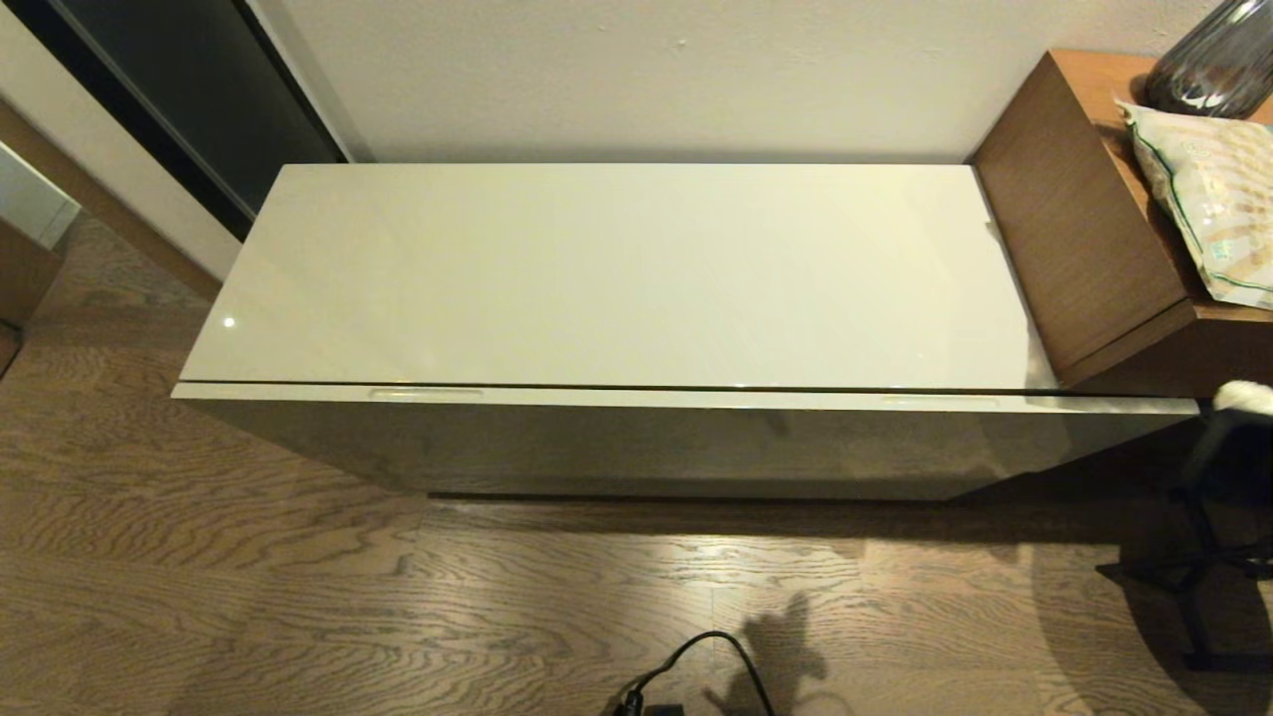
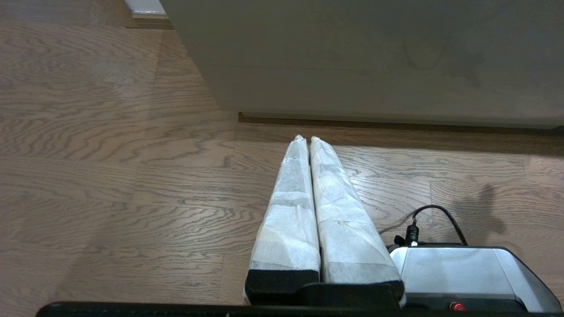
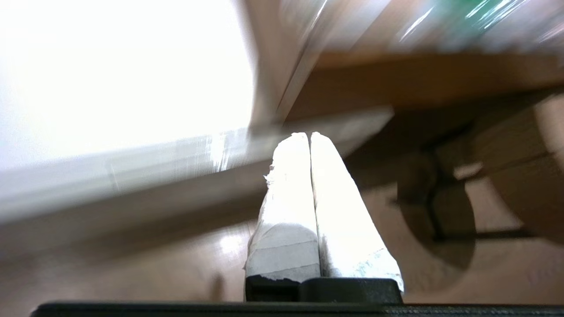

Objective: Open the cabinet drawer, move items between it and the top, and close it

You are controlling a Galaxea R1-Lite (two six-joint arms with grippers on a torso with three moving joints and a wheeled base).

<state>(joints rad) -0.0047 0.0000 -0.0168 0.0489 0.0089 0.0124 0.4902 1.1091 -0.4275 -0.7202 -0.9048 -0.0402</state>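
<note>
The cabinet drawer (image 1: 636,447) is shut, and its two slot handles (image 1: 426,392) (image 1: 940,400) run along the upper edge. The top (image 1: 617,278) is a bare glossy cream surface. The white packet and the wrapped slippers are out of view. Only my right gripper shows in the head view. My left gripper (image 2: 306,138) is shut and empty, low over the floor, pointing at the drawer front (image 2: 374,57). My right gripper (image 3: 308,134) is shut and empty, held near the cabinet's right front corner, above the level of the top (image 3: 110,66).
Taller brown wooden furniture (image 1: 1074,229) adjoins the cabinet's right end and carries a green-striped beige bag (image 1: 1208,214) and a dark vase (image 1: 1208,65). A black stand (image 1: 1208,557) is on the floor at the right. A black cable (image 1: 696,656) lies on the wooden floor.
</note>
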